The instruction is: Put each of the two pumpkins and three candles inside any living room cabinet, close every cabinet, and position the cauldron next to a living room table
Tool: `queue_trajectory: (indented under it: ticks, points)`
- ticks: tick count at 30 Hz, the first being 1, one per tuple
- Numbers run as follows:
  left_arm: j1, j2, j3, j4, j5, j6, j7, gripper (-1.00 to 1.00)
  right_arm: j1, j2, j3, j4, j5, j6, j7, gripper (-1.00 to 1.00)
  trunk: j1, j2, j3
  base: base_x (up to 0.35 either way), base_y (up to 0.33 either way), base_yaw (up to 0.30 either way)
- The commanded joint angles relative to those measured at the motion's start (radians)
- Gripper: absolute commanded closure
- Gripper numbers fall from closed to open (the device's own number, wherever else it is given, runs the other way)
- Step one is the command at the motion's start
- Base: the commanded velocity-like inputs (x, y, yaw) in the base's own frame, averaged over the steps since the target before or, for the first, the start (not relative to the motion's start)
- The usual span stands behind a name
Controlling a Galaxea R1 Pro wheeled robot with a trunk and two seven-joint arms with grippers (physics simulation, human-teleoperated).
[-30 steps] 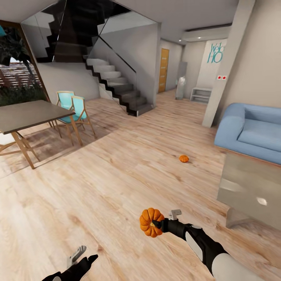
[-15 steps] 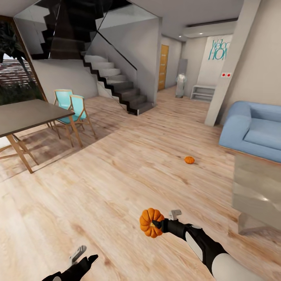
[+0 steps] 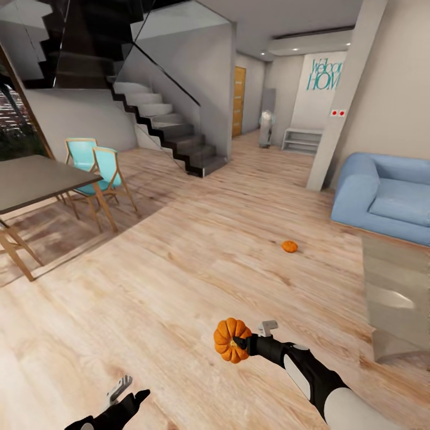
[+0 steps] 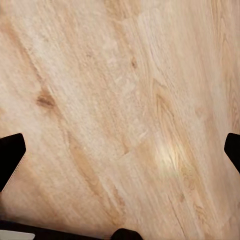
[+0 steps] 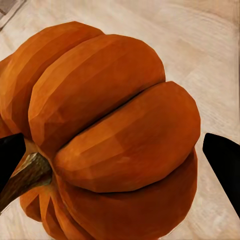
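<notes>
Wood-plank floor (image 3: 179, 269), living room with blue sofa (image 3: 382, 197). Right gripper (image 3: 240, 343) fingers grasping a pumpkin (image 3: 229, 339) above the floor. Second pumpkin (image 3: 289, 246) on the floor near the glass-topped coffee table (image 3: 400, 292). Left gripper (image 3: 122, 391) fingers spread, empty.

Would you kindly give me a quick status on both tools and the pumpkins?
Right tool shut on pumpkin. Left tool open, empty. Second pumpkin on the floor ahead, path to it open.
</notes>
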Motion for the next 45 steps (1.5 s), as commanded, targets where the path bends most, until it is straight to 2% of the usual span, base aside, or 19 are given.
queue_trajectory:
  ticks: [1,45]
  points:
    - [0.000,0.001,-0.003,0.000,0.009,0.003,0.000,-1.00,-0.001,-0.001,0.004,-0.002,-0.014,0.007,-0.001,1.00,0.000,0.000,-0.001,0.249,0.257,-0.251]
    - [0.000,0.001,-0.002,0.000,0.009,0.003,0.000,-1.00,-0.001,-0.001,0.004,0.000,-0.015,0.006,-0.001,1.00,0.000,0.000,-0.030,0.262,0.240,-0.254]
